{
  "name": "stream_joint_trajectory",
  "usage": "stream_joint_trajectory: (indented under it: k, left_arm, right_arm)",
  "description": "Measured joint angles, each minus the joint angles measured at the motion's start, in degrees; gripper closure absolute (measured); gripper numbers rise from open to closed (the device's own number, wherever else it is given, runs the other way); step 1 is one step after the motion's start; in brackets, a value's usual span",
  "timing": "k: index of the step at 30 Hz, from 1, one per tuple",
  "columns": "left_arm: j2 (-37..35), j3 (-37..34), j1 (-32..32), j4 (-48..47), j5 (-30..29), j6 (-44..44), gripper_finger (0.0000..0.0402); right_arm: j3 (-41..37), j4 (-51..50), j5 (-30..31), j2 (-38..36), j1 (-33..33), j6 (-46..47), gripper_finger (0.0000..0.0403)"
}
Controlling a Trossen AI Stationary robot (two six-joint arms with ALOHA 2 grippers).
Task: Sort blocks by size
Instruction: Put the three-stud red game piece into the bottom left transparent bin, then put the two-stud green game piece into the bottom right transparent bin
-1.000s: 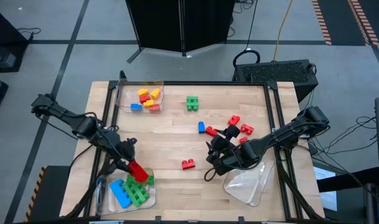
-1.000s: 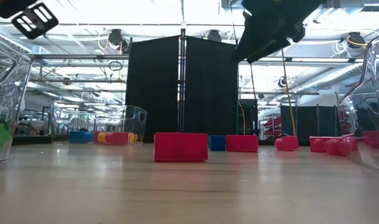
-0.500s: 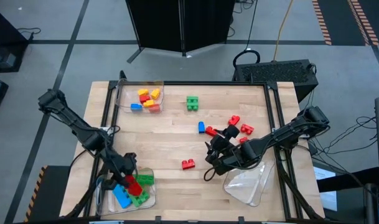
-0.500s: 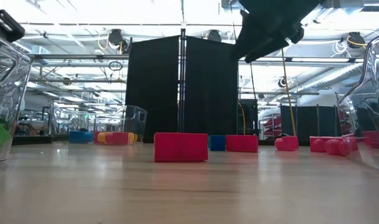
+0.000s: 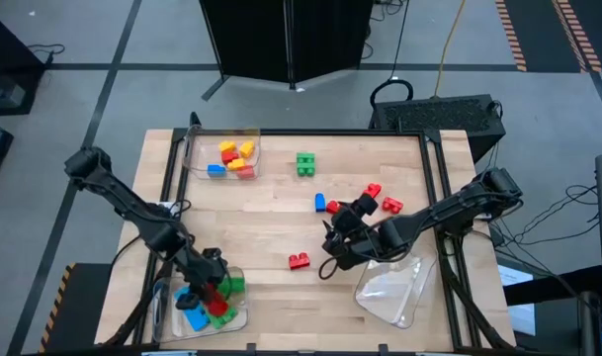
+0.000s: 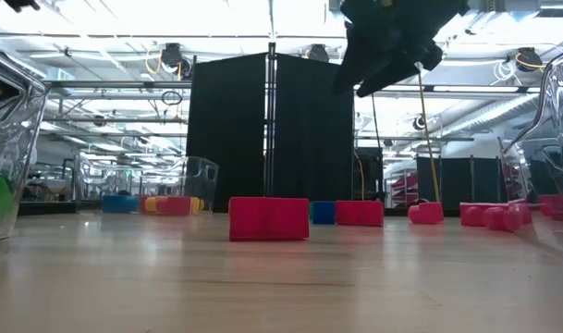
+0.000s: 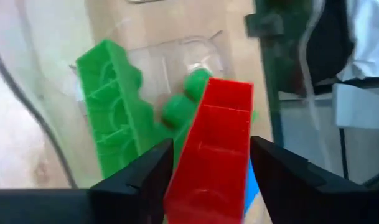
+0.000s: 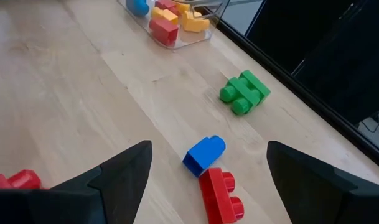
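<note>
Fingers of the left gripper (image 5: 204, 292) sit over the near-left tray (image 5: 231, 318) in the high view, with a long red block (image 5: 214, 296) between them; whether they pinch it or have let go cannot be told. That arm runs from the tabletop's (image 5: 271, 227) left edge, bent at the elbow, down to the tray. Inside the tray lie a blue block (image 5: 194, 318) and green blocks (image 5: 221, 314). The right gripper (image 5: 332, 244) hangs over the middle of the tabletop, fingers spread and empty, its arm reaching in from the right edge. A small red block (image 5: 300, 261) lies just beside it; a blue and red pair (image 5: 326, 205), more red blocks (image 5: 382, 201) and a green block (image 5: 305, 164) lie scattered farther back. The far tray (image 5: 197, 153) holds yellow, orange, red and blue small blocks. An empty-looking clear tray (image 5: 394, 292) sits near right.

Low view: the red block (image 6: 268, 218) stands nearest, other blocks behind it in a row, the right gripper dark overhead.

Left wrist view: the long red block (image 7: 214, 149) stands tilted between both fingers (image 7: 142, 177), a studded green block (image 7: 114, 106) beside it in the tray.

Right wrist view: wide-apart fingers (image 8: 117, 177) frame a blue block (image 8: 204, 153) touching a red one (image 8: 219, 194), the green block (image 8: 244, 92) beyond.
</note>
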Motion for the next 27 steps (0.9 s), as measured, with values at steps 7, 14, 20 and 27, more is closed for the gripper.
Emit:
stream_joint_trajectory:
  k: [7, 14, 20, 27]
  left_arm:
    - [0.3, 0.0, 0.0, -0.5, 3.2, 0.4, 0.0153]
    - [-2.8, 0.0, 0.2, -3.5, 10.9, -0.1, 0.0151]
    - [-8.1, 0.0, 3.0, -4.8, 8.8, 0.9, 0.0151]
    - [-15.1, 0.0, 8.4, -5.1, 2.8, 8.2, 0.0151]
  right_arm:
    - [0.0, 3.4, -1.8, 0.0, -3.2, -2.7, 0.0096]
    - [0.1, 10.3, -17.4, 0.0, -12.5, -25.3, 0.0096]
    - [0.1, 14.2, -31.2, 0.0, -23.8, -37.8, 0.0097]
    - [0.6, 15.6, -43.5, 2.0, -35.1, -47.6, 0.0097]
